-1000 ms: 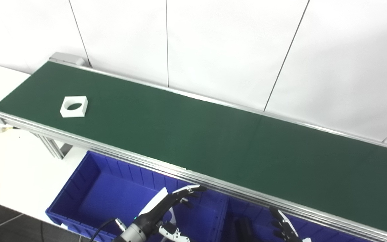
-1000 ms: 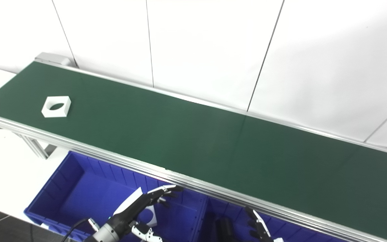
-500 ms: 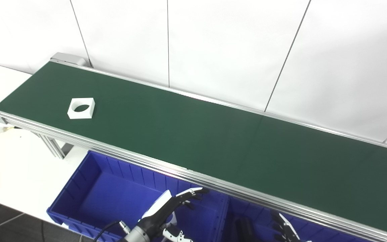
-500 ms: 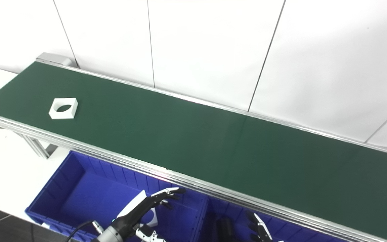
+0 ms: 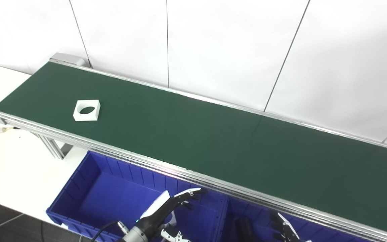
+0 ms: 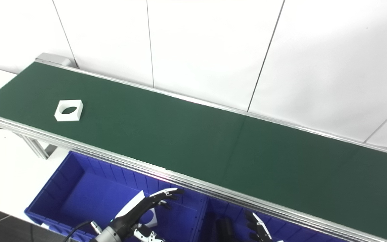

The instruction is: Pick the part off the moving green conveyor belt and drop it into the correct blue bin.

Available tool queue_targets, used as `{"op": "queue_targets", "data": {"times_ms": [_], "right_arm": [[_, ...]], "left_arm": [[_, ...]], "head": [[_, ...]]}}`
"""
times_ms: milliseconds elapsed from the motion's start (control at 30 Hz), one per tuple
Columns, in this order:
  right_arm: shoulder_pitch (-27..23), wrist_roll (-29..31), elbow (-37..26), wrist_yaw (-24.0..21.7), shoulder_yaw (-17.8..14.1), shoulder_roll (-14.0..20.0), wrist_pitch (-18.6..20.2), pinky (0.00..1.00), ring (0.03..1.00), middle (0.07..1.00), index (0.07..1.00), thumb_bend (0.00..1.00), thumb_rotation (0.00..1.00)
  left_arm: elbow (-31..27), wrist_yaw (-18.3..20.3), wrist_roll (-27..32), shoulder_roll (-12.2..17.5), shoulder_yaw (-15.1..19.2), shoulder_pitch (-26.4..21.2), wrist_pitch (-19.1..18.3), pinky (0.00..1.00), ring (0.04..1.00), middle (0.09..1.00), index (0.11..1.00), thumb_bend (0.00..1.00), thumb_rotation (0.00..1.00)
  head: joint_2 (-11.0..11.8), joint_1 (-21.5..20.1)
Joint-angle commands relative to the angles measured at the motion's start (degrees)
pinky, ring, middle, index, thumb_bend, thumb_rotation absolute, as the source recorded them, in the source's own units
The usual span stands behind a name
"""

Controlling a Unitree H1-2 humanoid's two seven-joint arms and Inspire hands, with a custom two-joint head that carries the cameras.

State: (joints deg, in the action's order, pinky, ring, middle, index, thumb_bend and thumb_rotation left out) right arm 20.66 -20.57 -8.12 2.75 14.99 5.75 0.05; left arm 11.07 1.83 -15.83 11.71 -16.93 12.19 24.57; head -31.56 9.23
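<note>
Since a second earlier the white part (image 5: 86, 110) had ridden rightward along the green conveyor belt (image 5: 213, 141); our hands had barely shifted. The part sat flat near the belt's left end, closer to the near rail: a square white block with a round hole through it. The belt was matte dark green with ribbed aluminium side rails (image 5: 119, 155), running diagonally before a white panelled wall (image 5: 233, 43), with a white table (image 5: 8, 158) underneath. Our left hand (image 5: 166, 210) hovered over the left blue bin (image 5: 89, 188), fingers (image 5: 190, 193) extended and spread, holding nothing, well apart from the part. Our right hand (image 5: 285, 228) showed only as spread fingertips at the bottom edge over the right blue bin (image 5: 264, 218), also empty. Both bins were glossy blue plastic with ribbed walls. A white piece lay in the left bin, mostly hidden by our hand.
</note>
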Motion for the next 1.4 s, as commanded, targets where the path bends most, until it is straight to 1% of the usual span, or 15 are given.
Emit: {"op": "queue_targets", "data": {"times_ms": [0,67,100,133,233,267,300,367,400,467,633,833,1033,1367], "right_arm": [[-0.04,-0.02,-0.36,1.2,-0.15,-0.52,-4.36,0.77,0.836,0.858,0.849,0.74,0.0],[0.08,-0.05,-0.11,1.3,-0.17,-0.67,-4.54,0.77,0.835,0.861,0.849,0.75,0.0],[0.12,-0.13,0.0,1.39,-0.17,-0.71,-4.68,0.76,0.832,0.858,0.847,0.75,0.0],[0.18,-0.19,0.19,1.56,-0.16,-0.78,-4.98,0.76,0.831,0.857,0.845,0.75,0.0],[0.29,-0.36,0.72,1.87,-0.19,-0.93,-5.71,0.75,0.826,0.849,0.838,0.76,0.0],[0.25,-0.62,1.05,1.98,-0.19,-0.88,-6.16,0.75,0.825,0.848,0.836,0.76,0.0],[0.21,-0.82,1.28,2.04,-0.2,-0.85,-6.5,0.75,0.823,0.844,0.835,0.76,0.0],[0.19,-0.69,1.81,2.13,-0.35,-0.91,-6.82,0.74,0.823,0.84,0.833,0.76,0.0],[0.19,-0.49,2.0,2.17,-0.41,-0.95,-6.92,0.74,0.823,0.838,0.832,0.76,0.0],[0.11,0.03,2.42,1.9,-0.47,-0.82,-6.97,0.75,0.829,0.843,0.839,0.75,0.0],[-0.29,0.05,4.23,2.43,-0.8,-0.81,-8.62,0.76,0.829,0.84,0.839,0.76,0.0],[-0.37,-0.19,4.13,2.06,-1.07,-1.13,-7.67,0.77,0.836,0.845,0.843,0.75,0.0],[-0.41,-0.08,4.59,2.01,-1.14,-0.95,-8.39,0.77,0.832,0.842,0.843,0.76,0.0],[-0.41,0.18,4.72,2.05,-1.28,-1.03,-8.63,0.78,0.835,0.843,0.844,0.75,0.0]], "left_arm": [[-0.85,-1.37,0.01,0.65,-0.1,-0.78,2.33,0.71,0.843,0.898,0.865,0.82,0.18],[-0.68,-1.75,0.15,0.85,-0.44,-0.74,2.34,0.7,0.845,0.9,0.866,0.82,0.17],[-0.6,-1.89,0.26,0.93,-0.59,-0.75,2.34,0.7,0.845,0.901,0.866,0.82,0.17],[-0.48,-2.06,0.36,1.04,-0.78,-0.75,2.34,0.7,0.846,0.901,0.866,0.82,0.18],[-0.23,-2.6,0.53,1.39,-1.37,-0.83,2.31,0.7,0.847,0.899,0.862,0.82,0.2],[-0.01,-2.86,0.61,1.49,-1.64,-0.91,2.32,0.71,0.847,0.899,0.862,0.82,0.2],[0.16,-3.1,0.69,1.59,-1.88,-0.97,2.32,0.7,0.845,0.898,0.86,0.82,0.18],[0.55,-3.73,0.4,1.72,-2.32,-1.06,2.33,0.7,0.84,0.897,0.86,0.82,0.17],[0.69,-4.02,0.29,1.77,-2.51,-1.1,2.33,0.69,0.835,0.894,0.858,0.82,0.16],[1.14,-4.52,0.59,1.95,-3.09,-1.34,2.34,0.68,0.829,0.89,0.853,0.83,0.14],[2.12,-6.39,-0.41,2.42,-4.3,-2.06,2.34,0.67,0.812,0.881,0.844,0.84,0.13],[2.56,-6.78,0.36,2.72,-4.95,-2.42,2.33,0.65,0.798,0.876,0.835,0.86,0.11],[3.23,-7.63,0.74,2.99,-5.79,-2.73,2.34,0.66,0.803,0.871,0.831,0.87,0.13],[3.28,-8.66,0.58,3.31,-6.64,-2.98,2.34,0.66,0.797,0.864,0.825,0.87,0.12]], "head": [[0.29,-0.21],[1.1,-0.64],[1.1,-0.64],[1.86,-0.71],[2.41,-0.66],[3.25,-0.41],[3.25,-0.41],[4.59,0.35],[4.59,0.35],[5.59,0.93],[6.78,1.59],[7.1,1.6],[7.32,1.79],[7.39,2.03]]}}
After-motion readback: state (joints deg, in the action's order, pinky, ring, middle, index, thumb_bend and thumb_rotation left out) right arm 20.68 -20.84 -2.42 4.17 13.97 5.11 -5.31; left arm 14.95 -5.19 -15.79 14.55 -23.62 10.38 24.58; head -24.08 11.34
